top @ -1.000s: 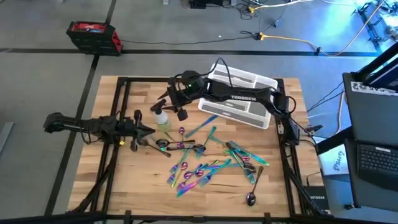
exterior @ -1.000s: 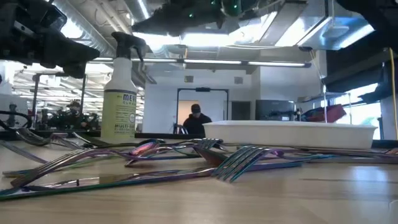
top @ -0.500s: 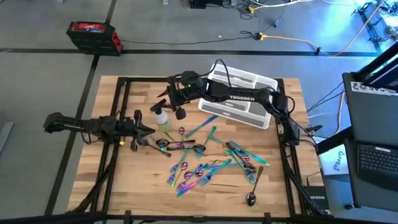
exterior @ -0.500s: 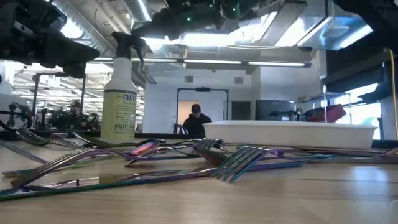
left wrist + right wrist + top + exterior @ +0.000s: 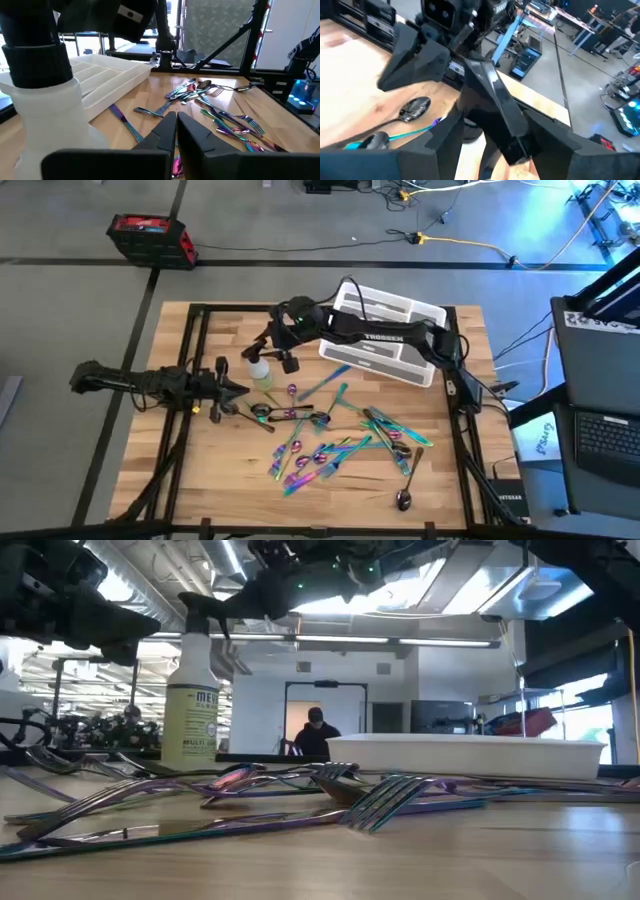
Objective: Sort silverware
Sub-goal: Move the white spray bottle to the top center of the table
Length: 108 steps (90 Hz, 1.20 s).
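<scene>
Jaws of the left gripper (image 5: 176, 131) closed, right's unclear; iridescent teal-purple silverware (image 5: 340, 442) lies scattered.

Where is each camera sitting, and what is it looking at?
High view: above the table, looking straight down; both arms show, right gripper over the spray bottle.
Low view: at tabletop height, looking level across the silverware; arms overhead.
Left wrist view: on the left arm, past its shut left gripper toward the white tray.
Right wrist view: on the right arm, looking down its own fingers.
High and low views share the bottle and tray.
</scene>
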Each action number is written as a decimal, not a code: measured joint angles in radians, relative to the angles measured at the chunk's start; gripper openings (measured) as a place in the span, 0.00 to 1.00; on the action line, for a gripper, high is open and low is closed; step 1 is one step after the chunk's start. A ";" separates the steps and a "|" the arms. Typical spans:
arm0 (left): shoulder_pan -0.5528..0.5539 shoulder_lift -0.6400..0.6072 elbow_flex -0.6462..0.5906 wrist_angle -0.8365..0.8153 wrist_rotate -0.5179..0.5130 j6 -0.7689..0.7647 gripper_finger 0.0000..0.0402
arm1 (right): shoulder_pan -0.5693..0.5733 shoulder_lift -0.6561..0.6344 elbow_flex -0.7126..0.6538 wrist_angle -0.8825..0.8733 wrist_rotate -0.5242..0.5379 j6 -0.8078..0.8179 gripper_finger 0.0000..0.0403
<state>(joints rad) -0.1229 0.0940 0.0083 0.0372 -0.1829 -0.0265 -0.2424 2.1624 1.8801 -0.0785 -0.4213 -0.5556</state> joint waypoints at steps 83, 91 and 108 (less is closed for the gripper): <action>0.000 0.001 0.000 0.000 0.000 0.000 0.00 | 0.007 0.000 0.000 0.002 -0.088 0.199 0.15; 0.000 0.001 0.000 0.000 0.000 0.000 0.00 | 0.014 0.000 0.000 0.006 -0.088 0.210 0.16; 0.000 0.001 0.000 0.000 0.000 0.000 0.00 | 0.016 -0.009 0.000 0.002 -0.066 0.226 0.17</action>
<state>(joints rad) -0.1230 0.0952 0.0084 0.0372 -0.1827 -0.0267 -0.2268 2.1530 1.8798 -0.0769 -0.4877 -0.3298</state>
